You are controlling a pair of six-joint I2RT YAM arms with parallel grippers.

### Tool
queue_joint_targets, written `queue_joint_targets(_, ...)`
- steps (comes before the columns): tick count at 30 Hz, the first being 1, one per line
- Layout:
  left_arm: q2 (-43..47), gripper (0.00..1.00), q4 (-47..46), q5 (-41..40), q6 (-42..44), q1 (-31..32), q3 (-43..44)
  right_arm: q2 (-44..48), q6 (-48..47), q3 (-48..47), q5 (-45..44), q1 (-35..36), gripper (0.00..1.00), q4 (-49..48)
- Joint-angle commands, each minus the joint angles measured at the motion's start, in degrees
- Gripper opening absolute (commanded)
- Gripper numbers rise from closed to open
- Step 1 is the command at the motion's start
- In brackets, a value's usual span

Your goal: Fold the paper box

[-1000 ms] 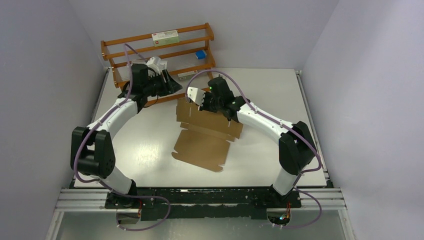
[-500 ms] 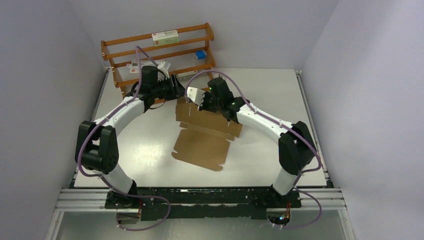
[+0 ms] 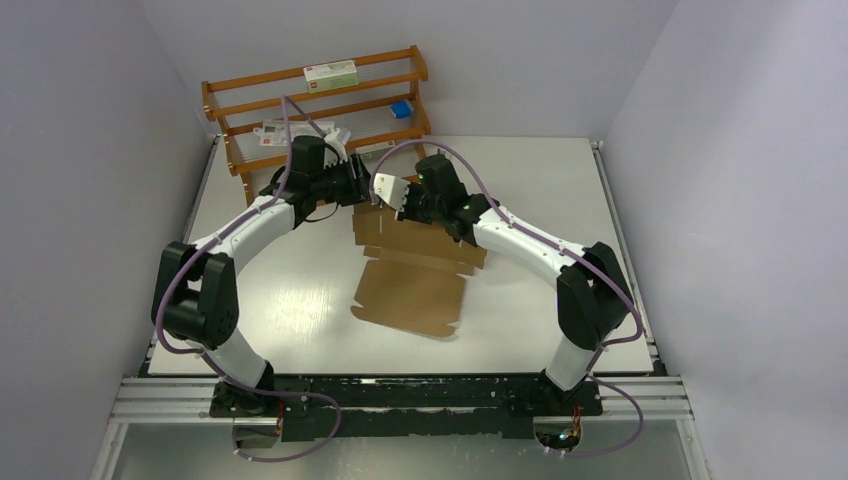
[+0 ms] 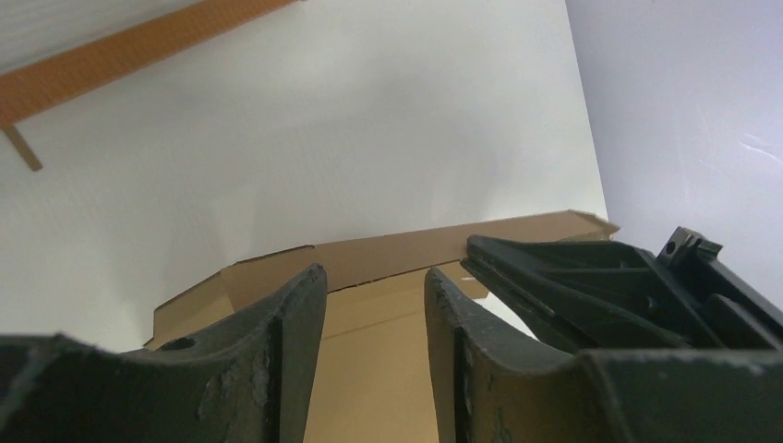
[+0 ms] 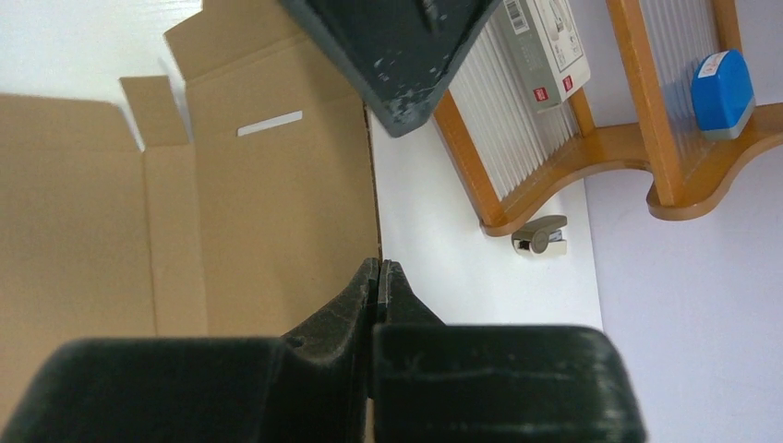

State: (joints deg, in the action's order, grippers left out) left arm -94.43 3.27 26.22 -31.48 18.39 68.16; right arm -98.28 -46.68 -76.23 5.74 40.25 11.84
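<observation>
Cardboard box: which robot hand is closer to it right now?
Right. The right gripper is shut on the far edge of the paper box. The left gripper hovers open at that same edge, not clamped on it.

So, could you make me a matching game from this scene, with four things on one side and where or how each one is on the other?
Things:
1. paper box
2. left tool
3. right tool
4. blue box

Place or state:
A. sitting on the wooden rack
B. closed tight
C. standing open
D. brown, held up by its far edge

Pairs: 1-D, 2-C, 3-B, 4-A
</observation>
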Motion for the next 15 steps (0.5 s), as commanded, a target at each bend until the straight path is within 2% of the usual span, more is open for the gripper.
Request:
queue_joint_targets(1, 0.74, 0.48, 3.15, -0.43, -0.36, 1.21, -1.72, 1.00, -0.35, 0.69, -0.70, 0.30, 0.00, -3.28)
queue_joint_targets(7, 3.63, 0.53, 8.72, -9.82, 5.53, 0.33, 0.36, 2.10, -0.62, 2.35, -0.98, 0.29, 0.00, -3.57)
queue_joint_targets(15, 1.02, 0.54, 9.79, -5.28, 6.45, 0.42, 0.49, 2.93, 0.06, 2.73, -0.20, 0.41, 0.00, -4.22)
